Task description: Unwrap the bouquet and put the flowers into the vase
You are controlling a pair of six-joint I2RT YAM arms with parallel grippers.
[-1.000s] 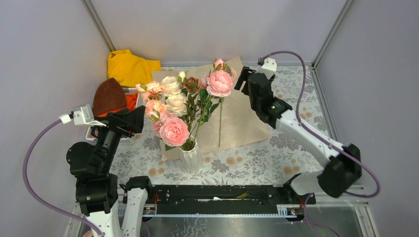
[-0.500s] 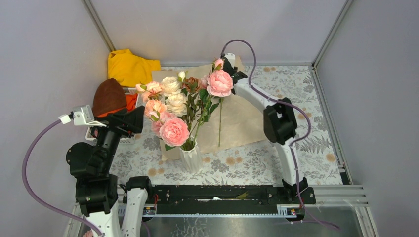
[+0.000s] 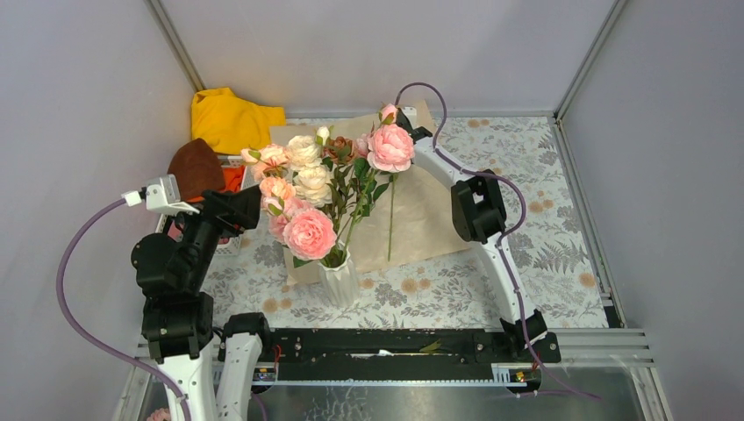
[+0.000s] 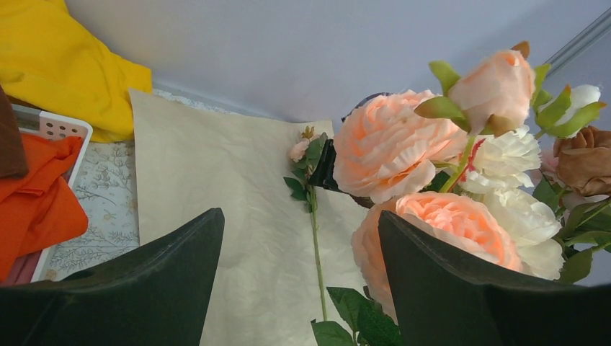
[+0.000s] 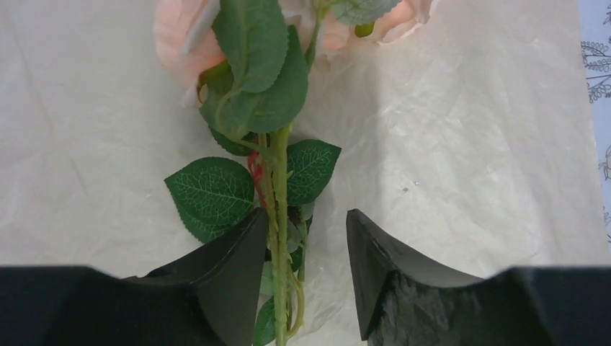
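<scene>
Most of the flowers (image 3: 309, 232) already stand in the vase (image 3: 338, 282), heads fanned above its mouth

One loose stem (image 3: 390, 219) lies flat on the opened kraft paper (image 3: 430, 210) just behind-right of the vase, small pink bloom at the far end

Right gripper (image 5: 308, 216) is down over that stem behind the vase. Its fingers stand half-wide on either side of the green stalk, a gap shows on one side, nothing pinched yet

Left gripper (image 4: 300, 215) hovers left of the vase, fingers spread wide, empty

Handling, a judgement: artificial stem, light, thin, springy wire core, smooth plastic that may roll or slip. Petals and leaves are soft and crush easily. Best hold is the bare stalk just under the leaf pair, never the bloom. The vase looks small and top-heavy with this load, so a sideways knock could tip it

Surface: floral-print cover (image 3: 526, 210) under the vase, crinkled paper may slide on it. Yellow cloth (image 3: 230, 118) and a basket (image 3: 195, 171) sit behind-left of the vase. Plain grey walls close in on three sides
</scene>
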